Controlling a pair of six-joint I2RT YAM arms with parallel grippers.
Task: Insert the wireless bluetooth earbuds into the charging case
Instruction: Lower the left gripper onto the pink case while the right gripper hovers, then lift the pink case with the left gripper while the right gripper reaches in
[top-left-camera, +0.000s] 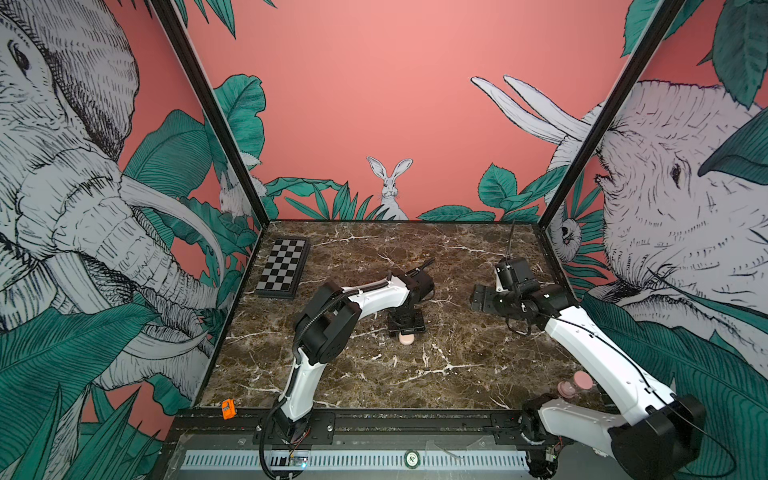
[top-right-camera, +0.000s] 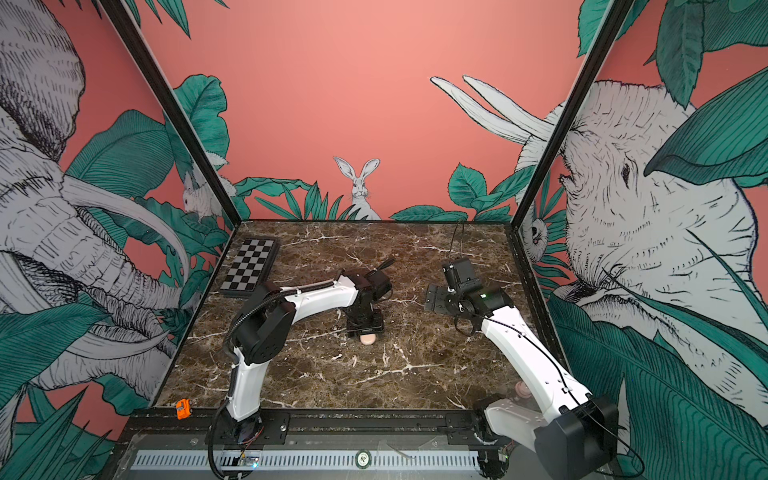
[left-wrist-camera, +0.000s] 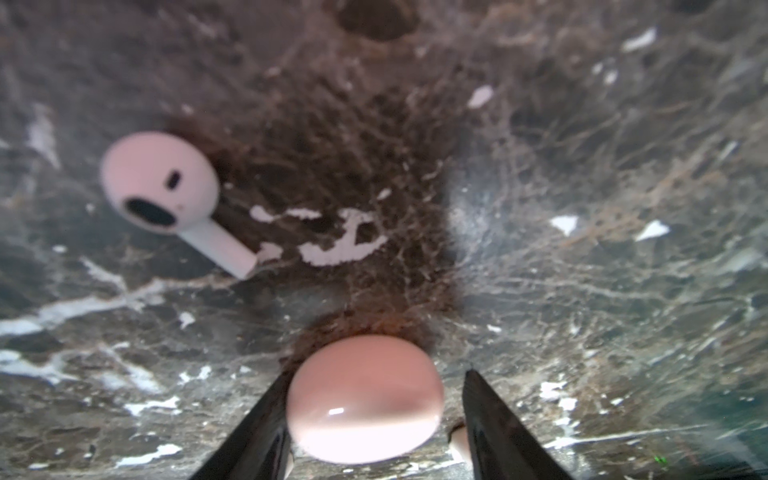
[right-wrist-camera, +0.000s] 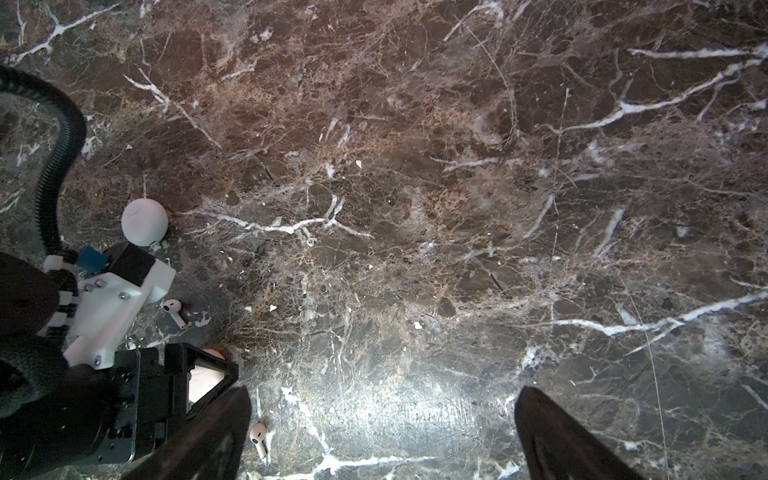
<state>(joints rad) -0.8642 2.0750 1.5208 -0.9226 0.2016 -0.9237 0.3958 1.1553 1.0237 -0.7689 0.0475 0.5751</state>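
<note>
Left claw (left-wrist-camera: 378, 374) half-wide astride charging case (left-wrist-camera: 365, 411), gap one side, likely to steady it; earbud (left-wrist-camera: 174, 195) loose on surface (left-wrist-camera: 582, 166) nearby. Right claw (right-wrist-camera: 384, 390) wide, empty.

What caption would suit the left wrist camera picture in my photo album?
Left gripper straddles a rounded pink case on brown marble, a white earbud lying loose nearby.

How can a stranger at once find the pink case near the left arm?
On the brown marble table, look near the middle, where the left pincer points down. A pink case lies between its two black fingers. Unlike the round white case close by, it is oval and glossy.
</note>
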